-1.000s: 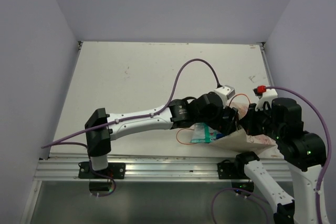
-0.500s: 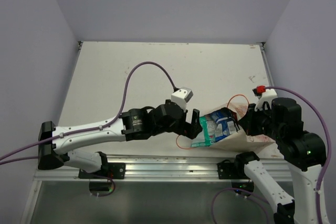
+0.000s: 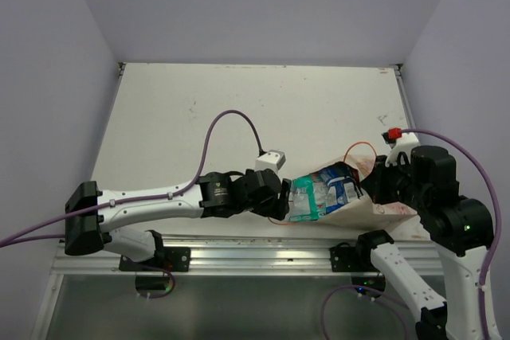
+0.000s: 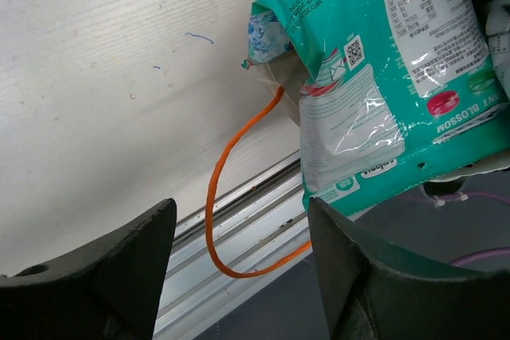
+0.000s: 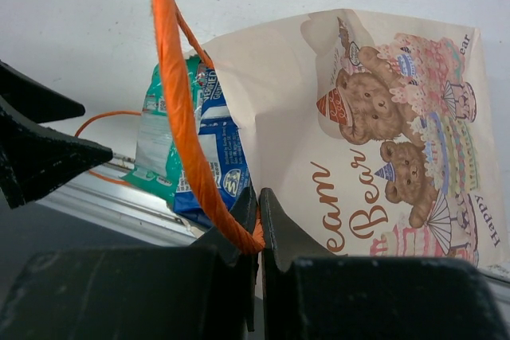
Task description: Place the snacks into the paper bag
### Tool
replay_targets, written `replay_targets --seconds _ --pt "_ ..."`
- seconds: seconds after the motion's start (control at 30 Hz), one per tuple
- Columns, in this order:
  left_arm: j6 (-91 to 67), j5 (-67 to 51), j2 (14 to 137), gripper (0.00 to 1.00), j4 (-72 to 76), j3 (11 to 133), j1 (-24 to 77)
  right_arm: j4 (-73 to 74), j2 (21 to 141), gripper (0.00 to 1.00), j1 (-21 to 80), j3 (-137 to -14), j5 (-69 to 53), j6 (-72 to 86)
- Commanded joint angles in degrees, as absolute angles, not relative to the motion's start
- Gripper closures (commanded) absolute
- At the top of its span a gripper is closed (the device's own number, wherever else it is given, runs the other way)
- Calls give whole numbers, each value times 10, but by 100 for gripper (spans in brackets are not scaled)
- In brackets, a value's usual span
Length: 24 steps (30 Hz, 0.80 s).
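The paper bag (image 3: 385,209) lies on its side at the table's front right, its mouth facing left; the bear print shows on the paper bag (image 5: 374,141) in the right wrist view. Two of the snacks poke out of its mouth: a teal-and-white packet (image 3: 304,200) (image 4: 382,93) (image 5: 163,137) and a dark blue packet (image 3: 340,189) (image 5: 221,157). My right gripper (image 5: 257,228) (image 3: 374,187) is shut on the bag's orange string handle (image 5: 179,109). My left gripper (image 4: 239,276) (image 3: 280,197) is open just left of the teal packet and holds nothing. The bag's other handle loop (image 4: 217,197) lies below it.
The aluminium rail (image 3: 239,251) runs along the table's front edge, right under the bag's mouth. Purple cables (image 3: 231,121) arch over the left arm and off the right wrist. The white table (image 3: 239,109) stretches back to the walls.
My left gripper has pulled back to the left out of the bag's mouth and now sits low beside the teal packet. The teal and blue packets have come into fuller view. The right gripper has held still.
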<state>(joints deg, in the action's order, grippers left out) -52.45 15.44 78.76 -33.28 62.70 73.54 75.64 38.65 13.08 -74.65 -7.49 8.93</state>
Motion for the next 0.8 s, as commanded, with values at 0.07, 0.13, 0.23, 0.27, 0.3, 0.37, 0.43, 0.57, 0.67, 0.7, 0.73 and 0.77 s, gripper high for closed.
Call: replay_targets --seconds 0.07,0.13,0.23,0.27,0.3,0.37,0.43,0.57,0.67,0.7,0.73,0.77 --pt "-536 152 790 43 -332 620 734 690 387 100 131 -758 -101 91" --pt "-534 142 794 50 -329 615 733 689 388 100 131 -760 -100 90" --pt "-530 134 795 62 -322 613 732 691 387 100 131 -759 -99 91" --pt "-529 131 797 68 -323 613 731 691 387 100 132 -759 -99 91" --pt "-527 121 799 71 -324 613 730 691 387 100 131 -759 -99 91" --pt "-525 113 806 88 -330 613 728 692 386 100 131 -758 -99 91" --pt "-525 111 809 100 -340 620 726 691 386 100 131 -755 -98 92" --pt "-522 141 790 100 -392 689 725 693 383 100 131 -751 -103 92" --pt "-526 165 773 100 -428 768 713 692 386 100 131 -746 -113 86" --pt "-530 158 768 100 -428 784 695 693 388 100 131 -746 -118 84" --pt "-533 159 756 100 -425 797 687 694 391 100 131 -747 -120 83" --pt "-537 163 751 100 -418 819 682 694 396 100 131 -747 -121 82"
